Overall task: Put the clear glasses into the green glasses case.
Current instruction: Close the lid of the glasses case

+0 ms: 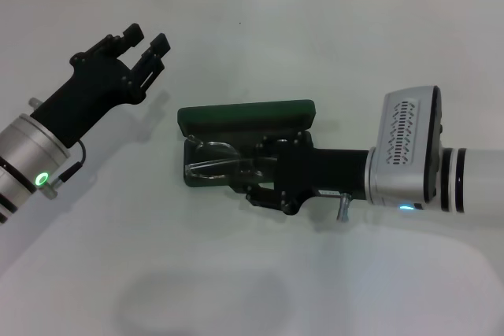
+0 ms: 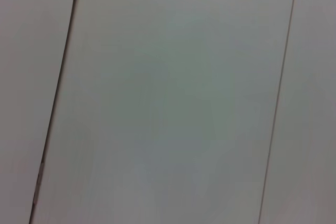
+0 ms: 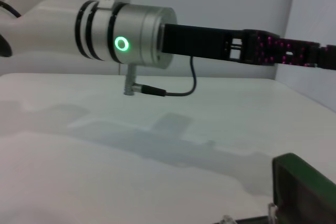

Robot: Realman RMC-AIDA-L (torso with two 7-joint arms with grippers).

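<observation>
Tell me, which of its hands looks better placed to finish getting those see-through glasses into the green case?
Probably the right hand: it is already over the open green glasses case, at the clear glasses. The left hand hangs off to the side, away from both.

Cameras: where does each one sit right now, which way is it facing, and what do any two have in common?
Head: high, looking down at the green glasses case, clear glasses, left gripper, right gripper.
Left wrist: faces only a pale panelled surface; no body.
Right wrist: low over the table, facing the left arm.
Shared: head and right wrist show the case.
</observation>
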